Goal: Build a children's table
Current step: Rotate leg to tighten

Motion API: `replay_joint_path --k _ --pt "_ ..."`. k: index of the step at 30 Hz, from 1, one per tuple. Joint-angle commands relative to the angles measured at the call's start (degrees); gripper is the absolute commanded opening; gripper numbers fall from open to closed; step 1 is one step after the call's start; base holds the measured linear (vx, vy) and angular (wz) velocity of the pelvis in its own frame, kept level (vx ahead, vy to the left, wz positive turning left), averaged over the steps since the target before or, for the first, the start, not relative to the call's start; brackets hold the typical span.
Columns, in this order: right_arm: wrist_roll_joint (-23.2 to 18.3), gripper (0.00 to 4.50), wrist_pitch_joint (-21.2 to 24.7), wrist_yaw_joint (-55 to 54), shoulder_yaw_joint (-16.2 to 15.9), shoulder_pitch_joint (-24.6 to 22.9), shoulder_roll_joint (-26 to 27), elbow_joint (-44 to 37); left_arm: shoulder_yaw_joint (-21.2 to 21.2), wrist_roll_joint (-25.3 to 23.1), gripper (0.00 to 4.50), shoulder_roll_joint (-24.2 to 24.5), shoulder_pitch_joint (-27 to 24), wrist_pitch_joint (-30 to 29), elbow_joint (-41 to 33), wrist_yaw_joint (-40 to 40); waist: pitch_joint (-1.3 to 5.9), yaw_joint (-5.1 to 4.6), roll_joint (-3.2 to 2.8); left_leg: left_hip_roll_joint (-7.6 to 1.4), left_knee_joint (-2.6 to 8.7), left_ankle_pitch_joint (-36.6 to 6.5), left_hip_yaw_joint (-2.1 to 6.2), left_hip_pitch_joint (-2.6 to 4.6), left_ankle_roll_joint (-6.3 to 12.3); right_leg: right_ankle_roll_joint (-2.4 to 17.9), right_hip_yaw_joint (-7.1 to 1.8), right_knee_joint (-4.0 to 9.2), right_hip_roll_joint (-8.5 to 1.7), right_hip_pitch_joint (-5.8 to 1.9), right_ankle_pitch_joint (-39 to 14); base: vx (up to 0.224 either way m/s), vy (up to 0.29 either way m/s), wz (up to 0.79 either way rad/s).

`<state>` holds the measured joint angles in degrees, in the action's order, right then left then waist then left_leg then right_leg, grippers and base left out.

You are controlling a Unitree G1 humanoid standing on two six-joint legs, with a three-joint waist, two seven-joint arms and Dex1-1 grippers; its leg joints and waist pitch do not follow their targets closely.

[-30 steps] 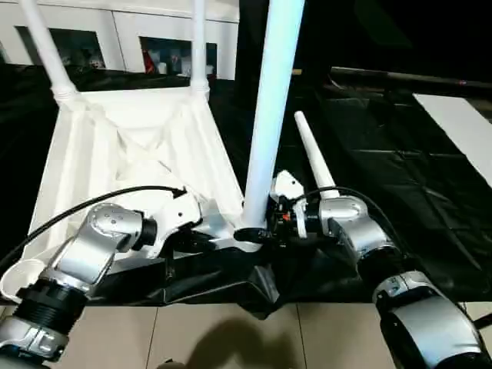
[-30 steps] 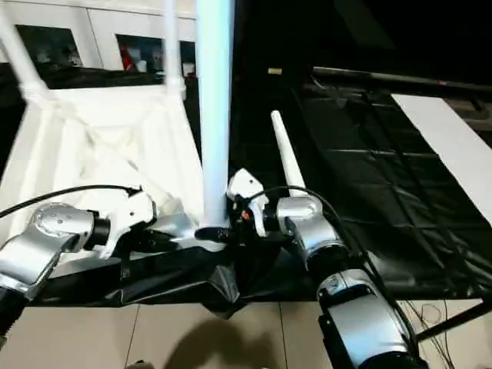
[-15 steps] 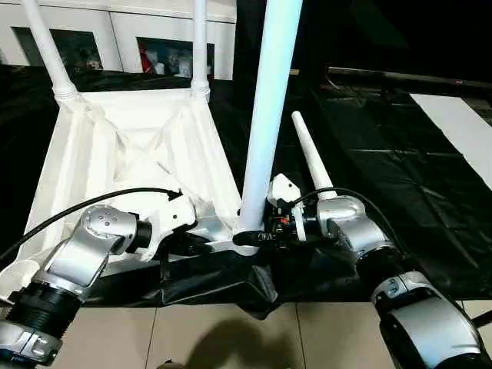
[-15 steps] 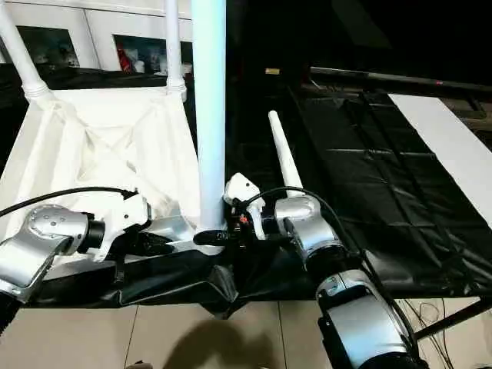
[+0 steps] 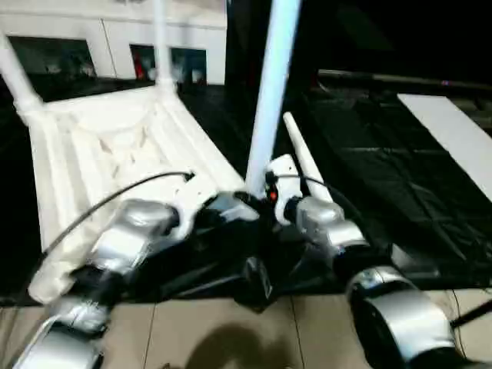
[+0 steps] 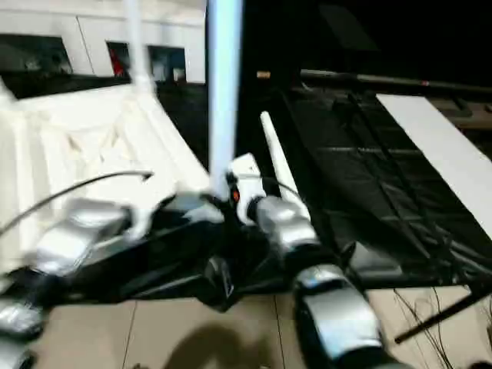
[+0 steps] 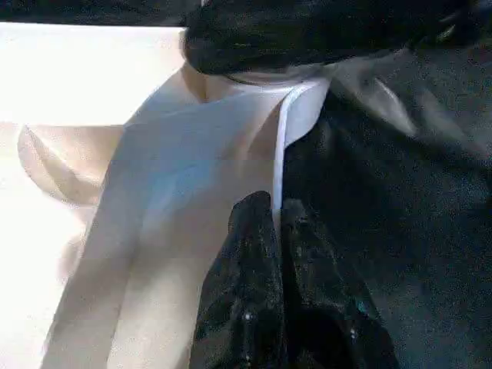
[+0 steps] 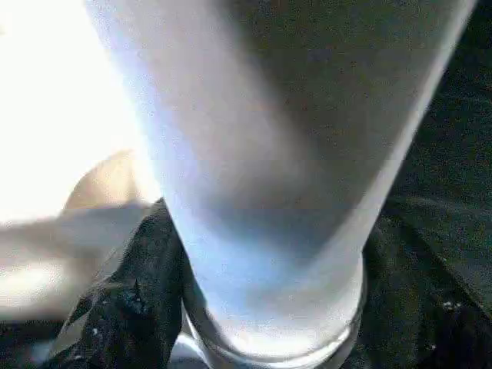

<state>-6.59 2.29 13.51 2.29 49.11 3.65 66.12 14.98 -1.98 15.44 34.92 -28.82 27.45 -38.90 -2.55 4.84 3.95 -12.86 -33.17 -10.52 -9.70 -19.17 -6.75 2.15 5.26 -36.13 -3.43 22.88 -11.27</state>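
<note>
The white tabletop (image 5: pixel 100 146) lies upside down on a black sheet, its ribbed underside up. Two white legs (image 5: pixel 160 46) stand in its far corner sockets. A third leg (image 5: pixel 269 92) rises from the near right corner socket, with my right gripper (image 5: pixel 265 201) shut on its base; one of the black fingers (image 8: pixel 131 300) presses against the tube. My left gripper (image 7: pixel 275 231) is shut on the tabletop's thin rim (image 7: pixel 280 161) just beside that socket. A fourth leg (image 5: pixel 304 157) lies loose on the sheet to the right.
The black sheet (image 5: pixel 369 154) covers the work surface, and its front edge hangs over a tiled floor (image 5: pixel 215 330). A white glass-door cabinet (image 5: pixel 115 46) stands behind. A white board (image 5: pixel 453 138) lies at the far right, and a dark bar (image 6: pixel 369 81) crosses behind it.
My arms have turned the tabletop and pushed it away. Both grippers keep their holds at the near right corner. My left forearm now sits closer to the upright leg.
</note>
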Motion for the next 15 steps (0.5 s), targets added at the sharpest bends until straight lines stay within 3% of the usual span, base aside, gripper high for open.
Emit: replay_joint_path --k 1,3,5,6,7,8,9,11,12,13,15 --pt "-1.4 2.67 1.4 -2.5 1.3 -1.4 0.9 3.6 -4.5 -0.2 0.00 -0.2 0.9 -0.5 2.7 8.3 3.11 0.02 -0.24 -0.41 3.66 -12.0 -0.01 -0.26 -1.19 3.5 -3.39 5.57 -4.69 -2.28 -21.4 0.000 0.000 0.00" --pt "0.0 2.67 -0.5 -1.0 0.6 -0.3 1.8 3.9 -4.5 -0.7 0.00 -1.3 1.3 -0.2 3.1 9.1 3.24 0.17 -0.33 -0.47 3.65 -10.0 -0.11 -0.55 -0.43 5.1 -3.48 4.91 -4.56 -2.48 -15.7 0.000 0.000 0.00" --pt "0.5 2.67 -1.3 0.5 0.3 -0.1 2.0 3.8 -4.3 -0.9 0.00 -1.3 1.3 0.0 3.0 9.0 3.28 0.21 -0.34 -0.49 3.58 -9.6 -0.20 -0.58 -0.19 5.7 -3.45 4.78 -4.50 -2.44 -14.1 0.000 0.000 0.00" --pt "0.3 3.02 -2.1 3.7 0.4 0.0 2.3 3.4 -4.0 -1.1 0.00 -1.0 1.1 0.3 2.9 8.4 3.41 0.32 -0.30 -0.47 3.51 -8.6 -0.25 -0.77 0.05 6.2 -3.50 4.53 -4.58 -2.70 -12.3 0.000 0.000 0.00" --pt "0.0 3.02 -2.3 4.9 0.5 -0.1 2.3 3.2 -3.9 -1.1 0.00 -0.9 1.1 0.4 2.8 8.1 3.42 0.33 -0.34 -0.47 3.47 -8.2 -0.31 -0.82 0.40 6.7 -3.52 4.42 -4.53 -2.78 -10.9 0.000 0.000 0.00" --pt "-0.2 3.22 -2.7 8.3 0.3 -0.3 2.4 2.6 -3.7 -1.0 0.00 -0.5 0.8 0.8 2.5 7.2 3.38 0.33 -0.42 -0.49 3.48 -8.0 -0.30 -0.84 0.54 6.8 -3.53 4.40 -4.56 -2.79 -10.6 0.000 0.000 0.00" --pt "0.1 3.39 -4.0 13.3 -0.8 -0.9 2.1 1.6 -3.9 -0.4 0.00 -0.2 0.6 0.3 1.8 5.9 3.39 0.43 -1.03 -0.47 3.46 -8.0 -0.25 -0.94 0.96 7.3 -3.49 4.33 -4.59 -2.91 -10.0 0.000 0.000 0.00" --pt "0.2 3.42 -4.7 15.3 -1.4 -1.4 1.4 1.0 -3.8 0.0 0.00 0.1 0.3 -0.1 1.0 4.9 3.26 0.27 -0.94 -0.45 3.45 -8.7 -0.31 -1.11 1.28 7.4 -3.48 4.64 -4.61 -2.91 -10.7 0.000 0.000 0.00" --pt "-0.2 3.58 -5.3 17.6 -1.6 -2.0 0.5 0.2 -3.5 0.4 0.00 0.6 -0.2 -0.3 -0.1 3.7 3.36 -0.23 -0.99 -0.37 3.59 -7.8 0.09 -1.85 1.05 6.9 -3.27 4.54 -4.75 -3.71 -11.5 0.000 0.000 0.00" --pt "-0.3 3.58 -5.5 18.6 -1.8 -2.1 0.1 -0.2 -3.2 0.5 0.00 0.9 -0.4 -0.1 -0.5 3.1 3.37 -0.46 -0.87 -0.34 3.48 -8.0 0.02 -1.75 1.23 6.9 -3.26 4.74 -4.66 -3.57 -11.7 0.000 0.000 0.00" --pt "0.3 3.82 -6.8 23.2 -3.4 -3.2 -2.0 -2.4 -2.4 0.7 0.00 1.9 -1.2 0.0 -2.0 1.0 3.33 -0.95 -1.33 -0.50 3.43 -9.3 0.08 -1.29 1.48 7.9 -3.24 4.91 -4.62 -3.25 -12.4 0.000 0.000 0.00"
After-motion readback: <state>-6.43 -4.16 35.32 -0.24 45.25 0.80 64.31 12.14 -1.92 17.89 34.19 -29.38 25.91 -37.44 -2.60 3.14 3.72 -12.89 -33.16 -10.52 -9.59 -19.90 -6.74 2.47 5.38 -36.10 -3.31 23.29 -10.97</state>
